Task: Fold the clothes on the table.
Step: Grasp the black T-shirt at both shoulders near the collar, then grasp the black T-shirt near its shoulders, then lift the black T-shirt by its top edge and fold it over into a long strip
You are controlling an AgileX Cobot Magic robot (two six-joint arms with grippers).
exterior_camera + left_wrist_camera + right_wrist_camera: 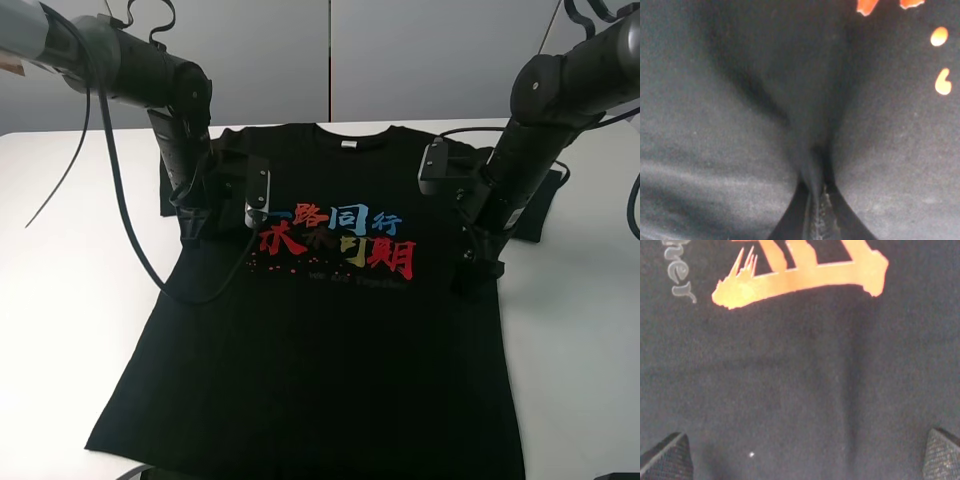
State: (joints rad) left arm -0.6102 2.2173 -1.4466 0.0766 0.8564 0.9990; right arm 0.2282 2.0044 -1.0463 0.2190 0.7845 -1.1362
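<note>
Black T-shirt (320,350) on white table (60,300), left hand (816,202) clenched on its cloth, right hand (805,456) low, released.

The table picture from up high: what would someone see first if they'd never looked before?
Most likely the big black T-shirt spread flat over the white table, with bright red, blue and yellow characters across its chest. Next, the robot's two dark hands reaching down onto it: the left hand beside the print's left end, the right hand at its right end with fingers wide open.
</note>
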